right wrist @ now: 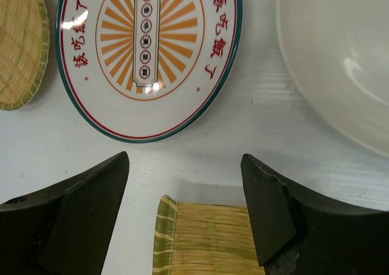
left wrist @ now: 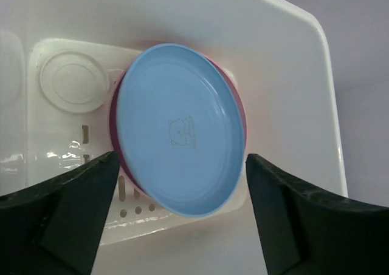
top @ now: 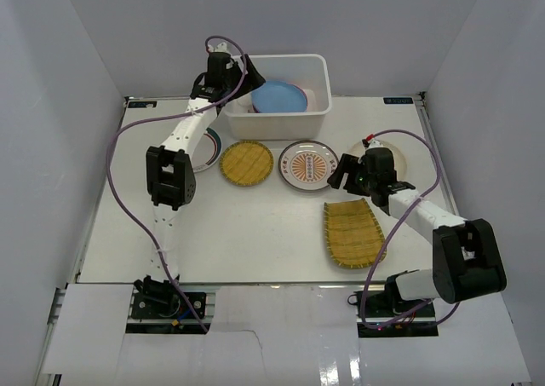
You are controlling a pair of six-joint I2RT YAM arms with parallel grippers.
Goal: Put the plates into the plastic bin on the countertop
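Note:
The plastic bin (top: 317,65) stands at the back of the countertop (top: 255,233). Inside it a light blue plate (left wrist: 179,126) leans on a pink plate (left wrist: 241,108). My left gripper (left wrist: 182,184) hovers open over the bin's left side (top: 232,77), holding nothing. On the countertop lie a round bamboo plate (top: 246,163), an orange-patterned plate (right wrist: 149,50), a cream plate (right wrist: 340,56) and a rectangular bamboo plate (right wrist: 206,238). A white plate with a coloured rim (top: 207,150) shows partly under the left arm. My right gripper (right wrist: 185,178) is open just above the rectangular bamboo plate's far end (top: 345,175).
Pale walls enclose the countertop on three sides. The bin wall (left wrist: 285,56) rises close to my left fingers. A round raised disc (left wrist: 72,81) and slots mark the bin's bottom. Purple cables loop beside both arms.

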